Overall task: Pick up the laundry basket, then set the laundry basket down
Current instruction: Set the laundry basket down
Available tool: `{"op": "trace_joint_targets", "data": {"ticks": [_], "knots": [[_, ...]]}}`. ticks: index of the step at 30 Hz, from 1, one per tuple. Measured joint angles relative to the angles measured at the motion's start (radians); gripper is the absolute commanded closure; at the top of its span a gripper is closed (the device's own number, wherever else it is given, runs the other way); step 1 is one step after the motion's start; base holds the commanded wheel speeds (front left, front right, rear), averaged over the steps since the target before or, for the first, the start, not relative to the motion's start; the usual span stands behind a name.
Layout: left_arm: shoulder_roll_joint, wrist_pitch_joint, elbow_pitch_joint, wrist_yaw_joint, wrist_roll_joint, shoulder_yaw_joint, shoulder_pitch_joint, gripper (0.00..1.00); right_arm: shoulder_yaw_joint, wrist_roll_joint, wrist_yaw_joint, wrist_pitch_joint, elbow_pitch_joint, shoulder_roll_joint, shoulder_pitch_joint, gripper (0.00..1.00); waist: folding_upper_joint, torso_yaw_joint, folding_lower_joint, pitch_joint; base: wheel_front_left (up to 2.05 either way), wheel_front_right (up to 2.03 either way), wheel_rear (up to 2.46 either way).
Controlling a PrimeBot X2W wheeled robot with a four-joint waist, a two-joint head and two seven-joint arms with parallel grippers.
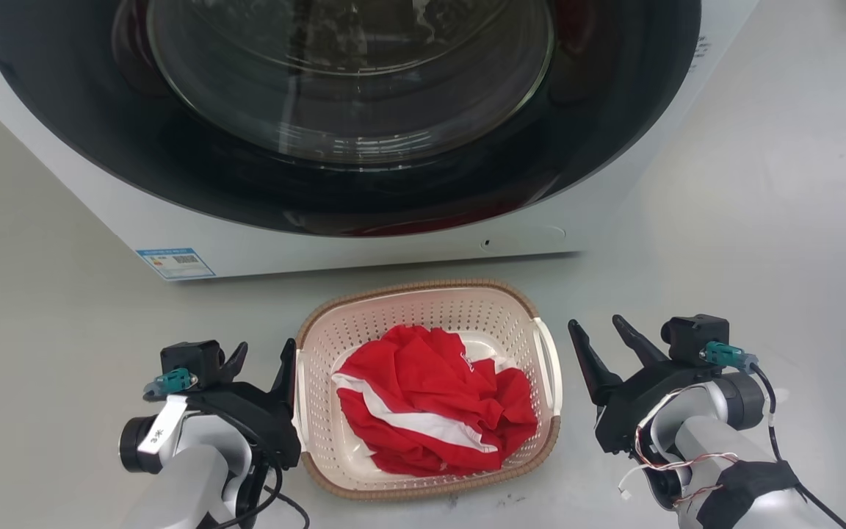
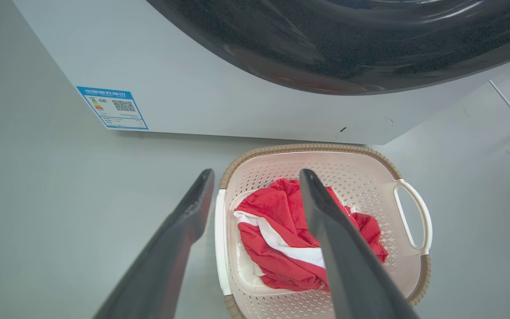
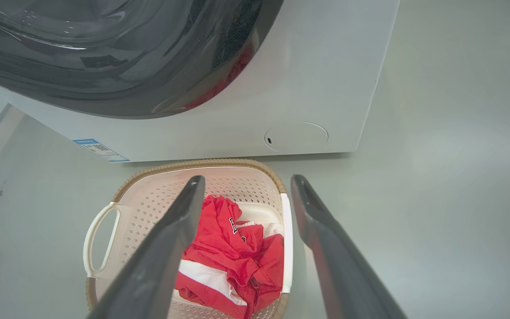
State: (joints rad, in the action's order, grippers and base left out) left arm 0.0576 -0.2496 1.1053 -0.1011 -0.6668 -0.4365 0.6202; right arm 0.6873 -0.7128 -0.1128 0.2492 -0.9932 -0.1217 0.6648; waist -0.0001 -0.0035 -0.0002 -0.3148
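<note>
1. The laundry basket sits on the floor, centred before you. Its brown rear rim lies near the base of the washing machine, with a narrow strip of floor between them.
2. A crumpled red-and-white garment lies inside, below the rim.
3. Left gripper: jaws released, holding nothing. The inner finger stands just beside the basket's left handle. In the left wrist view that handle shows between the two fingers; you cannot tell whether they touch.
4. Right gripper: jaws released and empty, apart from the right handle across a gap of floor.
5. Open floor extends outward of both grippers; the washing machine front closes the far side.
</note>
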Motion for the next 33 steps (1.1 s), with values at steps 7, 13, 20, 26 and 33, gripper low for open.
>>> {"op": "trace_joint_targets", "data": {"ticks": [7, 13, 20, 26, 33], "knots": [[0.032, 0.0, -0.126, 0.046, 0.051, 0.016, -0.056, 0.0, -0.054, 0.021, 0.042, 0.0, 0.102, -0.025, -0.058, 0.0, 0.0, -0.001, 0.0001, 0.058, 0.0, 0.0, 0.0], [0.048, 0.0, -0.267, 0.091, 0.09, 0.036, -0.117, 0.0, -0.095, 0.054, 0.077, 0.0, 0.201, -0.057, -0.118, 0.0, 0.0, 0.001, 0.0001, 0.11, 0.0, 0.0, 0.0], [0.078, 0.0, -0.45, 0.138, 0.138, 0.064, -0.225, 0.0, -0.135, 0.105, 0.119, 0.0, 0.335, -0.083, -0.187, 0.0, 0.0, 0.003, 0.0001, 0.167, 0.0, 0.0, 0.0], [0.098, 0.0, -0.605, 0.167, 0.186, 0.074, -0.321, 0.0, -0.168, 0.152, 0.155, 0.0, 0.451, -0.103, -0.253, 0.0, 0.0, 0.004, 0.0001, 0.203, 0.0, 0.0, 0.0], [0.112, 0.0, -0.752, 0.198, 0.207, 0.108, -0.44, 0.0, -0.194, 0.198, 0.188, 0.001, 0.572, -0.113, -0.339, 0.0, 0.0001, 0.002, 0.0001, 0.236, 0.0, 0.0, 0.0]]}}
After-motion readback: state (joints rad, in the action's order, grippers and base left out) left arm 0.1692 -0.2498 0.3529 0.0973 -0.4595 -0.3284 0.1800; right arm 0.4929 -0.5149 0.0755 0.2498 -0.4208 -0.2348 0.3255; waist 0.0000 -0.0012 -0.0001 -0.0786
